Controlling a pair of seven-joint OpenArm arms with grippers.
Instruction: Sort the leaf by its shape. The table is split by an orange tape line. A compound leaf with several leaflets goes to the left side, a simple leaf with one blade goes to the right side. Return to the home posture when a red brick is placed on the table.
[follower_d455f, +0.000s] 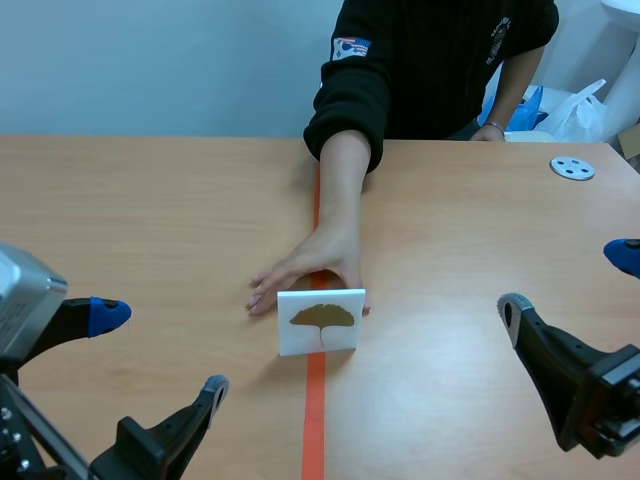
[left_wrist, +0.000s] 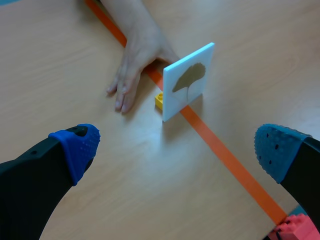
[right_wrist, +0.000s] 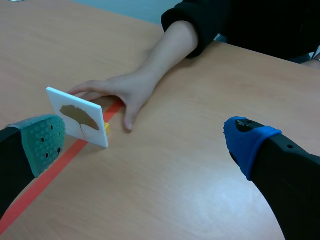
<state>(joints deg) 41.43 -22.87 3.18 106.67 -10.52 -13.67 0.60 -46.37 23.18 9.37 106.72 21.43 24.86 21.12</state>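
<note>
Waiting at the presenting step, left gripper (follower_d455f: 160, 350) and right gripper (follower_d455f: 568, 282) gaping wide and empty, white square card printed with one brown fan-shaped leaf (follower_d455f: 320, 322) upright on the orange tape line (follower_d455f: 314, 420) just beside a person's hand (follower_d455f: 305, 275); next, probably, calls for carrying it rightward.

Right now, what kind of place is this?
Probably a robotics lab bench: a wooden table split by an orange tape line, a ginkgo leaf card standing on it, a person's hand behind the card.

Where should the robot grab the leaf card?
Probably the card by its two side edges, coming from the robot's side. It stands thin and upright on the tape line, facing the robot, and a person's hand lies close behind it.
</note>
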